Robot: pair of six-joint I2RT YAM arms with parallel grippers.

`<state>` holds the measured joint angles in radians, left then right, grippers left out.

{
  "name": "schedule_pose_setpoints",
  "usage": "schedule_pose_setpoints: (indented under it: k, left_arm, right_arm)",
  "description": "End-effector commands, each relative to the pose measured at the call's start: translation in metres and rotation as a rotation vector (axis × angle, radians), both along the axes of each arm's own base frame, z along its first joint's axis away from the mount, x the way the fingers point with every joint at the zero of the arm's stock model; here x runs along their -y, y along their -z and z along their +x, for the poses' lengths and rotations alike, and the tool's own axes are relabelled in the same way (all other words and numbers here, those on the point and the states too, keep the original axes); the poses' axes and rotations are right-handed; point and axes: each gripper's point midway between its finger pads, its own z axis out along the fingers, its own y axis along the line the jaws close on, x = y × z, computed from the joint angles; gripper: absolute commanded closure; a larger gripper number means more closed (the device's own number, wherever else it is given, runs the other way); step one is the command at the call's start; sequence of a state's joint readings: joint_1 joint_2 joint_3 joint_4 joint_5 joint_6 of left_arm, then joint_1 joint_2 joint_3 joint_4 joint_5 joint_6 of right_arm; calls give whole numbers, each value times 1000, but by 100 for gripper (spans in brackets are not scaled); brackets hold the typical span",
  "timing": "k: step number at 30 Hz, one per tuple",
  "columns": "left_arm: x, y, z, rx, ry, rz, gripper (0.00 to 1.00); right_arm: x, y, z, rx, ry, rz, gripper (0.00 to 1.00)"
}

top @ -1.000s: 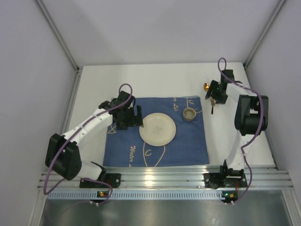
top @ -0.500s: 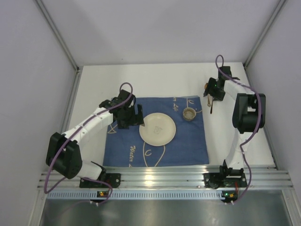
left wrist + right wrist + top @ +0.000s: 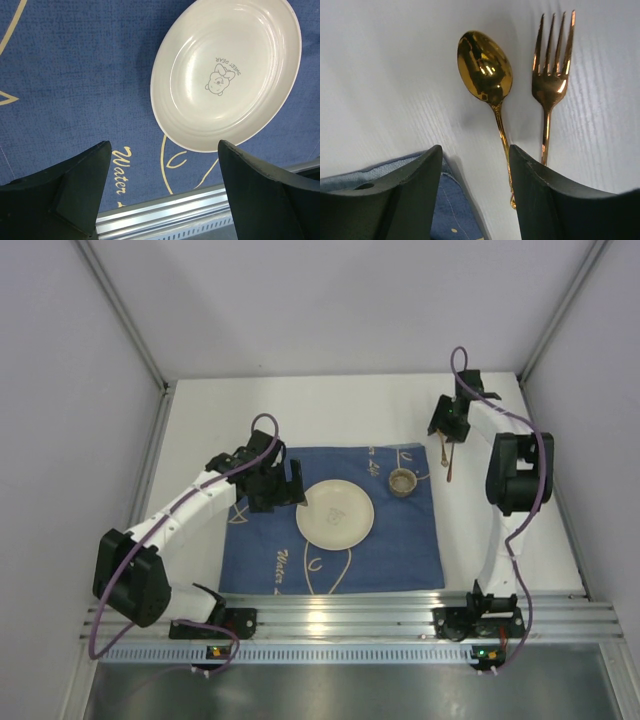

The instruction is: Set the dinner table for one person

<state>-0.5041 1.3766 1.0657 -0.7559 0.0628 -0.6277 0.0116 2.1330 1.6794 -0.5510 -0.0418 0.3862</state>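
Observation:
The white dinner table (image 3: 300, 410) carries a blue cloth (image 3: 270, 550) with a cream plate (image 3: 335, 512) and a small cup (image 3: 402, 481) on it. My left gripper (image 3: 291, 490) is open and empty, raised over the cloth (image 3: 75, 75) just left of the plate (image 3: 225, 80). My right gripper (image 3: 446, 436) is open and empty over the bare table right of the cloth. In the right wrist view a gold spoon (image 3: 485, 70) and a gold fork (image 3: 551, 75) lie side by side. The spoon's handle runs along the inner edge of my right finger (image 3: 555, 200).
The ribbed aluminium rail (image 3: 340, 620) runs along the near edge and also shows in the left wrist view (image 3: 165, 210). Grey walls close in the table on three sides. The cloth's corner (image 3: 445, 210) shows under my right gripper (image 3: 475, 150).
My right gripper has moved towards the far side of the table, along the gold cutlery. The left arm has hardly moved.

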Motion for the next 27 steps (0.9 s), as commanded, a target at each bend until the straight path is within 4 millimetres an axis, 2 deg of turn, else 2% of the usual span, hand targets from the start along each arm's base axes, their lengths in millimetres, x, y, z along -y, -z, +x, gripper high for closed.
schedule_pose_setpoints:
  k: [1, 2, 6, 8, 12, 17, 20, 22, 23, 24, 26, 27]
  left_arm:
    - [-1, -9, 3, 40, -10, -14, 8]
    - [-1, -8, 3, 38, -9, -14, 8]
    - [-1, -8, 3, 36, -7, -12, 8]
    - [-1, -9, 2, 35, -8, -8, 8]
    - [-2, -8, 1, 34, -5, -6, 8]
    - [-2, -9, 2, 34, -1, -4, 8]
    - [-1, -8, 2, 30, 1, -5, 8]
    - [-1, -8, 2, 30, 0, -4, 8]
    - [-1, -8, 2, 30, 0, -4, 8]
    - [-2, -7, 2, 32, -1, -2, 8]
    - [-1, -8, 3, 34, -1, -4, 8]
    - [-1, -8, 3, 33, -3, -3, 8]
  right_arm:
    - [-15, 9, -1, -31, -25, -7, 44]
    - [-15, 12, -2, -37, -26, -11, 44]
    - [-13, 34, -14, -91, -16, -26, 57]
    - [-13, 37, -18, -102, -16, -33, 60]
    - [0, 34, -19, -96, 6, -91, 60]
    - [3, 17, -10, -53, 13, -101, 61]
    - [2, 15, -5, -49, 13, -112, 64]
    - [2, 25, -5, -77, 9, -125, 64]
    - [0, 20, 2, -65, 4, -124, 64]
    - [-1, 36, -8, -135, -14, -134, 67]
    - [-1, 45, -5, -174, -27, -168, 76]
    - [-6, 49, -10, -208, -46, -177, 77]
